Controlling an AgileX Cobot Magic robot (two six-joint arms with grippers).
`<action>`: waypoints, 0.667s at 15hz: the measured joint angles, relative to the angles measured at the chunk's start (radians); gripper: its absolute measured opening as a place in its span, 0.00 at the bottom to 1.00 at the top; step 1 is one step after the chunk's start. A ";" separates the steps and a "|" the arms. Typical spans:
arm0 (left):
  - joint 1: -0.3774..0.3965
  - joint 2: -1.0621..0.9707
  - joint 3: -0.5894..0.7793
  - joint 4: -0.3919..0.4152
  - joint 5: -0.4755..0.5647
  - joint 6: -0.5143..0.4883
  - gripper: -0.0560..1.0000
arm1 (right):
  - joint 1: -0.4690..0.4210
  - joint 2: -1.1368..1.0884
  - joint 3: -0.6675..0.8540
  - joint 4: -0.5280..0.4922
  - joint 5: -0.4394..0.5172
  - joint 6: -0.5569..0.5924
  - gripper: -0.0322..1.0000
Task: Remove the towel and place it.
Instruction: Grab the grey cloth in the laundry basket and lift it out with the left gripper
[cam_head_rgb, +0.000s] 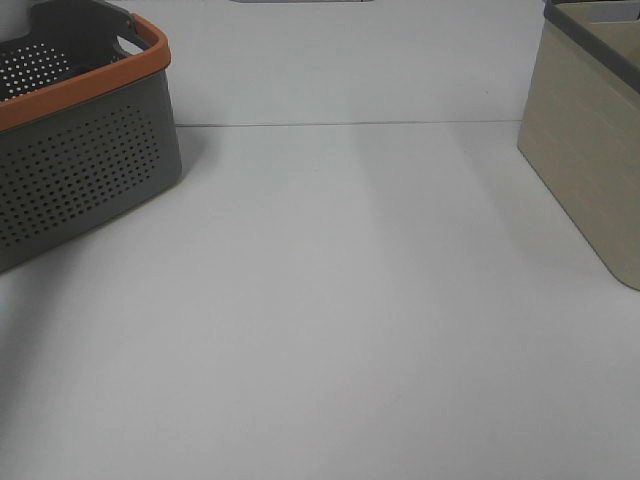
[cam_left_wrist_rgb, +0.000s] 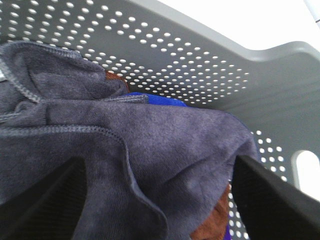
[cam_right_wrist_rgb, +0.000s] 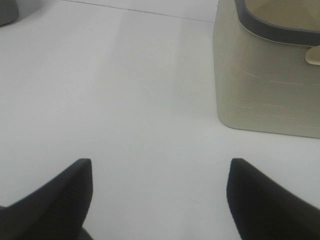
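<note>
The dark purplish-grey towel lies crumpled inside the grey perforated basket, on top of blue and rust-brown cloths. My left gripper is open, its two black fingers on either side of the towel, close above it. The basket with an orange rim stands at the far left of the exterior high view; the towel does not show there. My right gripper is open and empty above the bare white table. Only a small part of my left arm shows in the exterior high view.
A beige bin with a dark grey rim stands at the far right; it also shows in the right wrist view. A white table lies between basket and bin.
</note>
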 joint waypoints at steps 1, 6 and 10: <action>-0.002 0.034 -0.017 0.000 -0.003 -0.004 0.75 | 0.000 0.000 0.000 0.000 0.000 0.000 0.75; -0.013 0.132 -0.028 0.001 -0.066 -0.106 0.74 | 0.000 0.000 0.000 -0.013 0.000 0.029 0.75; -0.013 0.154 -0.028 0.002 -0.106 -0.127 0.40 | 0.000 0.000 0.000 -0.023 0.000 0.050 0.75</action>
